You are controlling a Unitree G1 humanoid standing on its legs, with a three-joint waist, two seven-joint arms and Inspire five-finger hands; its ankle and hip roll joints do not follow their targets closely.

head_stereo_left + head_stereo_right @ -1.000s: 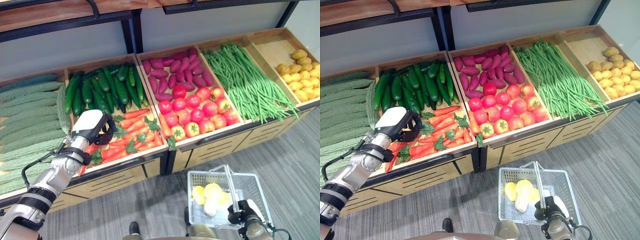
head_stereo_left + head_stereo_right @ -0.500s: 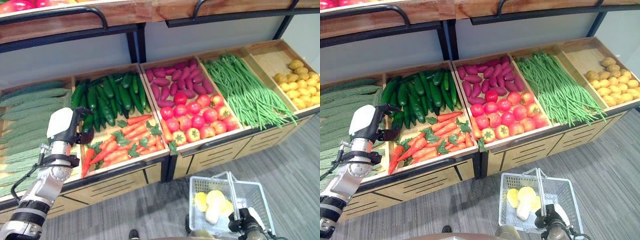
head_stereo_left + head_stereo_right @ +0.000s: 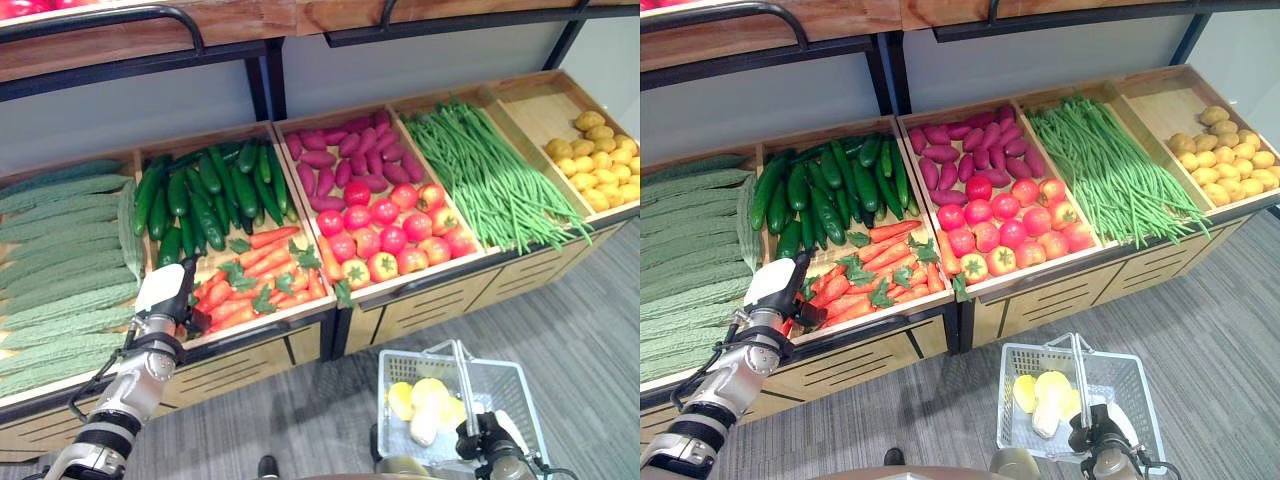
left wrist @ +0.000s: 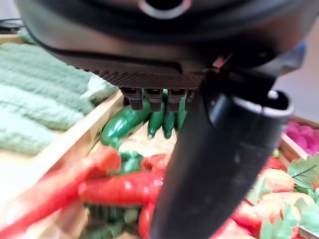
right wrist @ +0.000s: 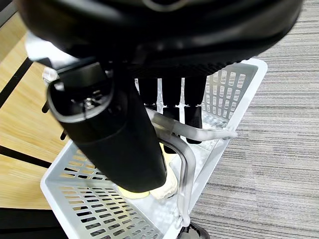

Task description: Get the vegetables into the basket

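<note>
The left hand [image 3: 168, 290] hangs over the near-left corner of the carrot bin [image 3: 262, 272], its fingers relaxed and holding nothing; in its wrist view the carrots [image 4: 122, 186] lie just past the fingertips, long axes running roughly crosswise to the hand, leafy tops mostly pointing away. This hand is by far the nearer to the produce, so the next pick looks to be a carrot. The right hand [image 5: 169, 99] is curled round the handle [image 5: 185, 149] of the pale grey plastic basket [image 3: 505, 385], which hangs low in front of the display, well apart from the carrots and to their right. In the basket lie about three pale yellow vegetables [image 3: 425, 400]. The carrots are too heaped to count.
</note>
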